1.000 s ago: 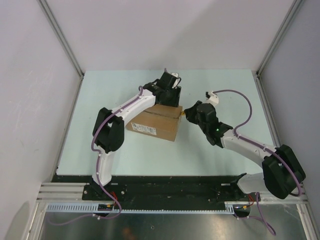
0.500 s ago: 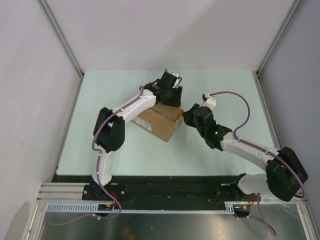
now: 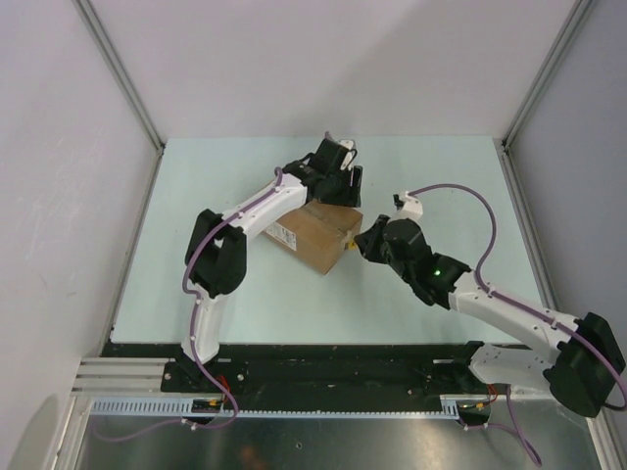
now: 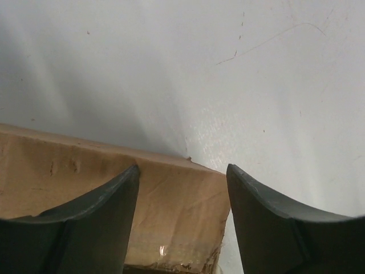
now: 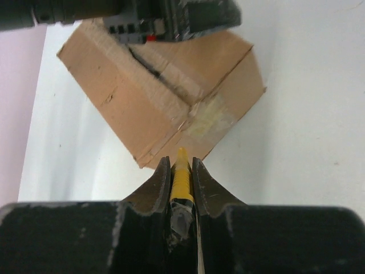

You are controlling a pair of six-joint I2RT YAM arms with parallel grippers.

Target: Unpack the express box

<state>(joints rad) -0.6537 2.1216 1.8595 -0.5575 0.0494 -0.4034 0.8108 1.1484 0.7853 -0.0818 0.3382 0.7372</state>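
Right gripper (image 5: 181,162) clamps a yellow utility knife (image 5: 181,180), tip near a taped corner of the express box (image 5: 125,108) ahead; left gripper (image 4: 182,171) spread open, box corner just beyond its fingertips.

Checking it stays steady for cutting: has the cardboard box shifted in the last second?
Yes. The express box has turned clockwise seen from above; its labelled side, earlier nearly parallel to the near edge of the table, now slants.
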